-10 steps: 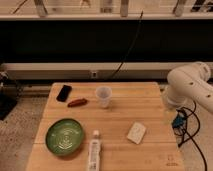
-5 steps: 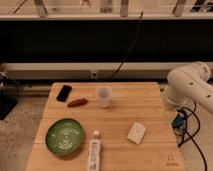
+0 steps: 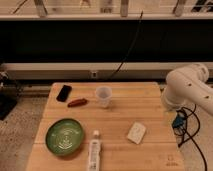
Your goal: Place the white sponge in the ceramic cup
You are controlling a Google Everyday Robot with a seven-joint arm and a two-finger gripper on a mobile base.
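Observation:
The white sponge [image 3: 136,132] lies flat on the wooden table [image 3: 125,112], right of centre and toward the front. The ceramic cup [image 3: 103,96] stands upright at the middle back of the table, well apart from the sponge. My white arm [image 3: 187,90] is folded beside the table's right edge. My gripper [image 3: 178,121] hangs well above table height by that edge, to the right of the sponge and touching nothing on the table.
A green round plate [image 3: 65,136] sits at the front left. A long white tube [image 3: 94,150] lies at the front edge beside it. A black phone [image 3: 64,93] and a small reddish-brown object [image 3: 77,102] lie at the back left. A dark wall and rail run behind.

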